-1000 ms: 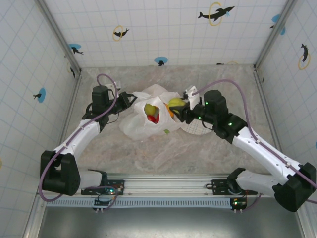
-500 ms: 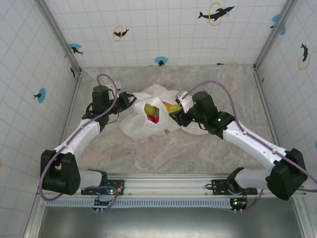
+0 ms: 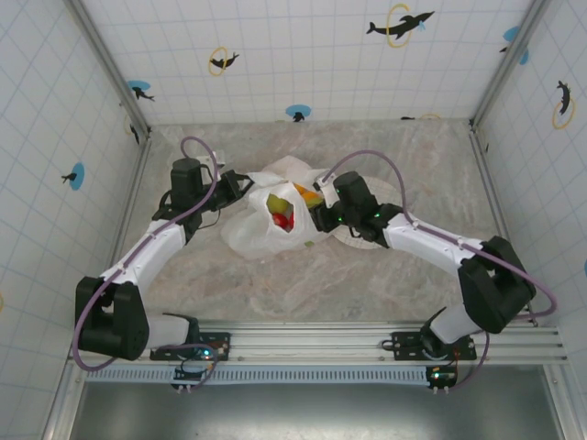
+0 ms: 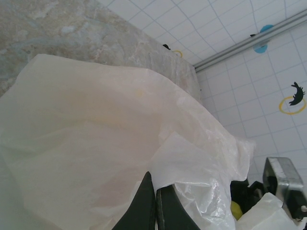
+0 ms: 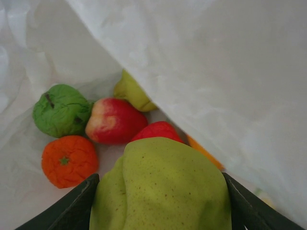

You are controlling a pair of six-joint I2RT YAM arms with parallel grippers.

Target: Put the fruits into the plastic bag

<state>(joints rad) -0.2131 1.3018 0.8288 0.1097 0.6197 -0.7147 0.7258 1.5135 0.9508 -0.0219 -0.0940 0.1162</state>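
Note:
The white plastic bag lies mid-table with its mouth held open. My left gripper is shut on a fold of the bag's rim, its dark fingers pressed together. My right gripper reaches into the bag's mouth, shut on a speckled yellow-green fruit that spans the gap between its fingers. Below it inside the bag lie a green fruit, a red-and-cream fruit, a red fruit, an orange fruit and another yellow-green fruit.
The pale grid-patterned plate lies on the marble table right of the bag, partly under my right arm. Tiled walls with metal corner posts enclose the table on three sides. The bag's upper wall hangs close over the right gripper.
My right gripper has lowered the yellow-green fruit into the bag's mouth. The left gripper has kept its hold on the rim without moving.

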